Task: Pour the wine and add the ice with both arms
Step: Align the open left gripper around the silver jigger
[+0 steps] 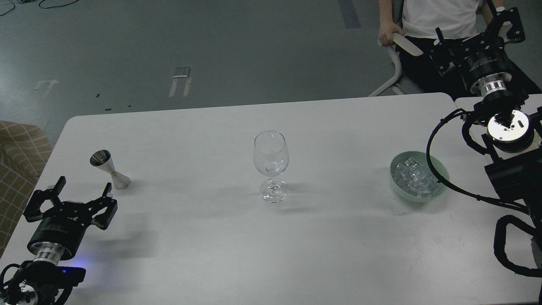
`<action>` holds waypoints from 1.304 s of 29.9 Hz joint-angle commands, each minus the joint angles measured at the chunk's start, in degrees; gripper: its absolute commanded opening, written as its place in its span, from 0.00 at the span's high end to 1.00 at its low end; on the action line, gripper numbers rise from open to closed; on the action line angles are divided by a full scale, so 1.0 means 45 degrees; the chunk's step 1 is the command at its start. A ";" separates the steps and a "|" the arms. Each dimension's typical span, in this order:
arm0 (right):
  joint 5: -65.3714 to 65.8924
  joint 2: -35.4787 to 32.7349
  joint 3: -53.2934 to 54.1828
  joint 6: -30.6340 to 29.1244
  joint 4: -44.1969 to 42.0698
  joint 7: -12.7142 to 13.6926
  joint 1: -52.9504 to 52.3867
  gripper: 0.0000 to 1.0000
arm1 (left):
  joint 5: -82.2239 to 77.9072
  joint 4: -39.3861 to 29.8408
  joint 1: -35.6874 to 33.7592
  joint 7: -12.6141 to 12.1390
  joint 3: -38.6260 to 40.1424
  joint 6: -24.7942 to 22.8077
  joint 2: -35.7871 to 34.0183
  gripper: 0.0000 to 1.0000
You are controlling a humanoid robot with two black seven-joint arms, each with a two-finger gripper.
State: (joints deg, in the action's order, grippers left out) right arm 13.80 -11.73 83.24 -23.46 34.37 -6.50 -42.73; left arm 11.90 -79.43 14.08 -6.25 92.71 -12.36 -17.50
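A clear stemmed wine glass stands upright at the middle of the white table. A heap of clear ice cubes lies in a pale green bowl to the right. A small steel jigger stands at the left; I cannot tell whether it holds wine. My left gripper is open and empty, just in front of the jigger and to its left. My right gripper is open and empty, raised beyond the table's far right corner.
A seated person in a white shirt sits behind the far right corner, hand on a chair arm. A plaid-covered seat stands off the left edge. A black cable loops over the bowl's right side.
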 commanded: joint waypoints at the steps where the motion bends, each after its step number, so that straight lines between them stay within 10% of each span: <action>1: -0.0001 0.0008 -0.0001 -0.0002 -0.0001 -0.0002 0.0004 0.00 | -0.0357 -0.0005 -0.0022 0.0118 -0.0114 0.0226 0.0022 0.01; 39: -0.0001 0.0008 -0.0001 0.0017 -0.0040 -0.0021 0.0141 0.00 | -0.0789 0.0248 -0.1291 -0.0311 0.0062 0.0519 0.0609 0.02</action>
State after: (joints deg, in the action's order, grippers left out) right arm 13.80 -11.61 83.25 -23.43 34.20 -6.60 -42.15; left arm 8.43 -78.90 9.21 -7.63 92.85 -10.18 -14.81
